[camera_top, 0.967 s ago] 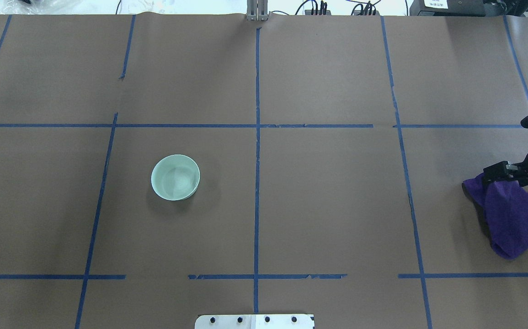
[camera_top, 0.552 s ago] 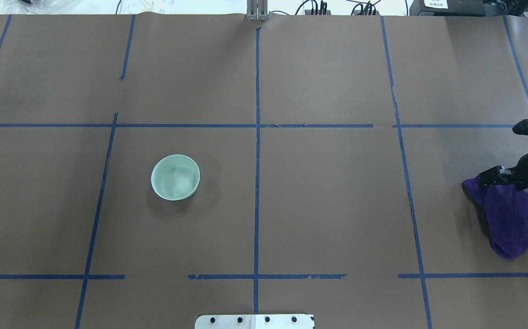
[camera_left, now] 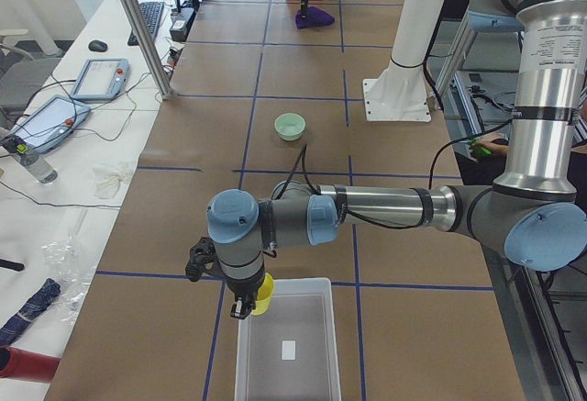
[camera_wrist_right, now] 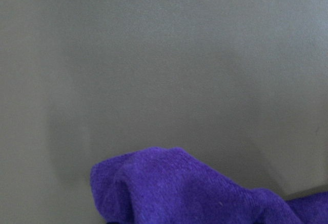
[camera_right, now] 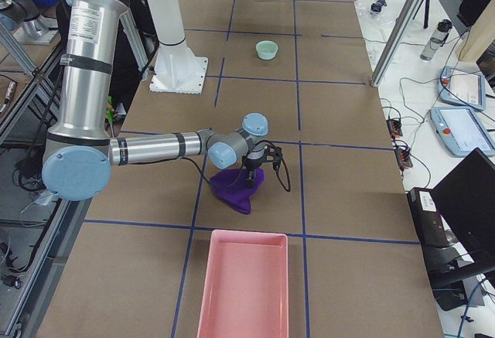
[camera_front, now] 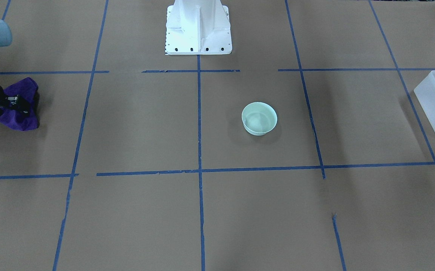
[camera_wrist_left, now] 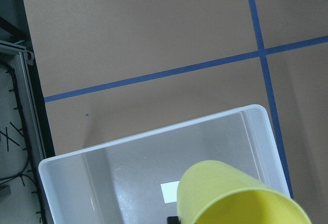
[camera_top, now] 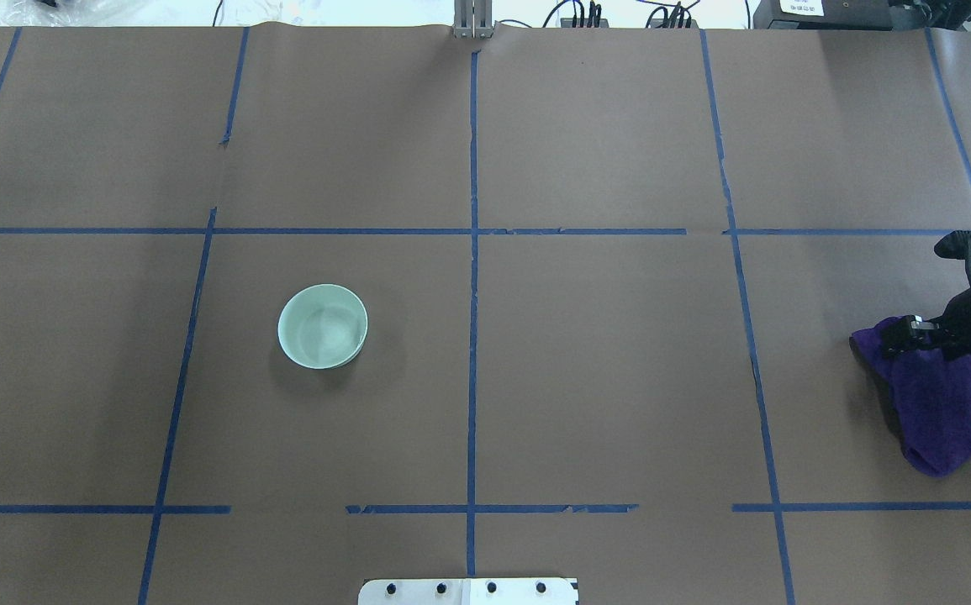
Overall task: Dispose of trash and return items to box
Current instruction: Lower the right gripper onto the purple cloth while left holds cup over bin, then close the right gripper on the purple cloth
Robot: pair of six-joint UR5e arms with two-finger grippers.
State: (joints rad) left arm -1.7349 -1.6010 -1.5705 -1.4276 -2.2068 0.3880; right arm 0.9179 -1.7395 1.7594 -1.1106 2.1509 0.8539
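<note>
The yellow cup is cut off by the left wrist view's lower edge, and there the left end effector is hidden behind it; the box is cropped likewise; the right end effector's spread at the purple cloth is too small to be told.

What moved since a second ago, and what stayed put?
The right claw crept a little toward the robot, settling over the far edge of the purple cloth; whether it grabbed the cloth I cannot tell. The cloth and the green bowl stayed put. The left claw, holding the yellow cup at the box, shows only now.
</note>
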